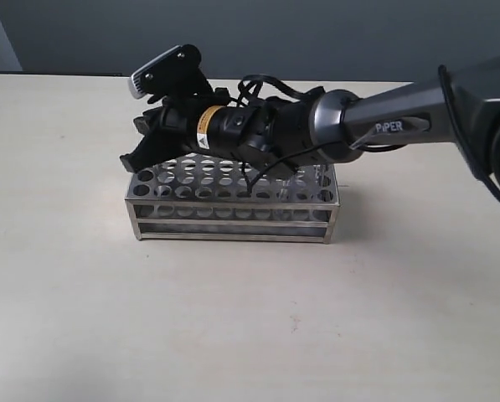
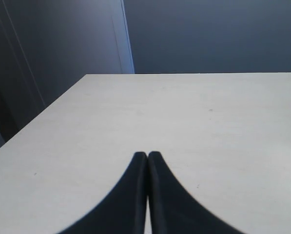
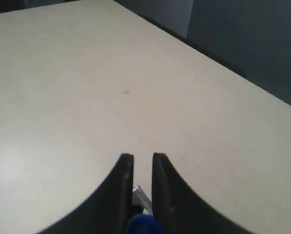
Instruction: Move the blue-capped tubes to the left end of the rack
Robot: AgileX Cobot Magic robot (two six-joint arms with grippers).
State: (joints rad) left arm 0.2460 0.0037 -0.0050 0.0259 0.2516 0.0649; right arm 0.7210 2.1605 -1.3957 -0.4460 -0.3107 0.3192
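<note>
The steel rack (image 1: 233, 209) stands mid-table, its top plate full of round holes. My right gripper (image 1: 137, 144) reaches across it from the right and hangs over its left end. In the right wrist view its jaws (image 3: 142, 158) stand narrowly apart with a blue tube cap (image 3: 144, 226) pinched between them; a shiny bit of metal (image 3: 141, 197) shows just past the cap. The tube's body is hidden. No other blue caps show; the arm covers the rack's back rows. My left gripper (image 2: 147, 155) is shut on nothing, over bare table.
The right arm (image 1: 400, 126) stretches low over the rack's right and middle part, with cables (image 1: 262, 167) hanging down to the top plate. Pale table (image 1: 233, 318) surrounds the rack. A dark wall runs along the table's far edge (image 1: 65, 74).
</note>
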